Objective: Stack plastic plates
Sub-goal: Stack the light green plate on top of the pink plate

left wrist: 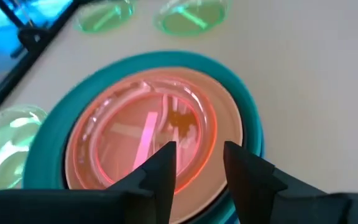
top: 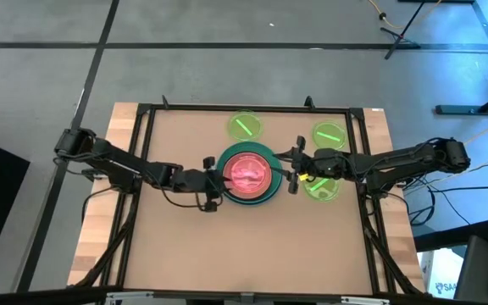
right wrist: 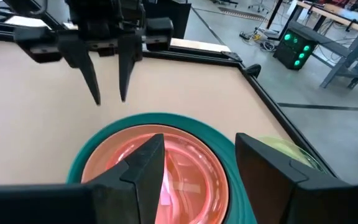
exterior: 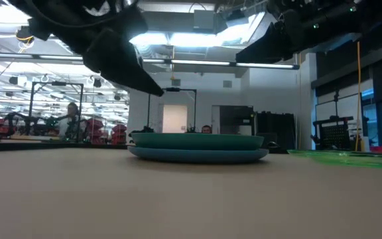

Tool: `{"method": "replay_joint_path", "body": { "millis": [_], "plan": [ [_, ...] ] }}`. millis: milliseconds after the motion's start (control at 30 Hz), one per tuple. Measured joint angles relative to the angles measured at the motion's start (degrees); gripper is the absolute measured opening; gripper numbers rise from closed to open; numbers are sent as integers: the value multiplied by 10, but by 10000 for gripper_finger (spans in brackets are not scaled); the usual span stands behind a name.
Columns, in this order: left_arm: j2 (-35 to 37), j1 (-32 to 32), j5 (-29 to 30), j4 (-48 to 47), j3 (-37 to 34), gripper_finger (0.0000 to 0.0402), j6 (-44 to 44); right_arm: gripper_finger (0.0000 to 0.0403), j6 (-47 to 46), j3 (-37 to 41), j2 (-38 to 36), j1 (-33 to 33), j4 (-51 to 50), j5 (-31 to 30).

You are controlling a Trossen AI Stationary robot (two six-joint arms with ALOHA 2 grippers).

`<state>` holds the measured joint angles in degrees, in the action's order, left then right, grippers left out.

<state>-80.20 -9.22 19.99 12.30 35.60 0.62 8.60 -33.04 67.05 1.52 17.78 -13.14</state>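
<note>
A stack of plates stands at the table's middle: a blue plate (exterior: 197,155) at the bottom, a teal plate (top: 246,151) on it, then a peach plate (left wrist: 226,107) and a translucent pink-red plate (top: 246,173) on top. My left gripper (top: 218,179) is open and empty over the stack's left edge; it also shows in the left wrist view (left wrist: 197,167) and in the right wrist view (right wrist: 108,81). My right gripper (top: 283,174) is open and empty over the stack's right edge, and shows in its own wrist view (right wrist: 197,171).
Three bright green plates lie flat on the table: one at the far middle (top: 244,126), one at the far right (top: 329,135), and one right of the stack under my right arm (top: 322,189). A black frame (top: 142,135) borders the table top.
</note>
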Motion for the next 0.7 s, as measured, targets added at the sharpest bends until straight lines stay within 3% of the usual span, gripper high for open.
{"method": "replay_joint_path", "body": {
  "millis": [333, 500, 700],
  "plan": [
    [115, 0, -38, 162, -120, 127, -4, 191, -33, 0, -20, 0, -53, -3],
    [142, -4, -40, 182, -147, 128, 11, 191, -116, 0, -85, 0, -230, 8],
    [141, -3, -25, 182, -148, 128, 23, 191, -230, 0, -162, 0, -421, 76]
  ]
}}
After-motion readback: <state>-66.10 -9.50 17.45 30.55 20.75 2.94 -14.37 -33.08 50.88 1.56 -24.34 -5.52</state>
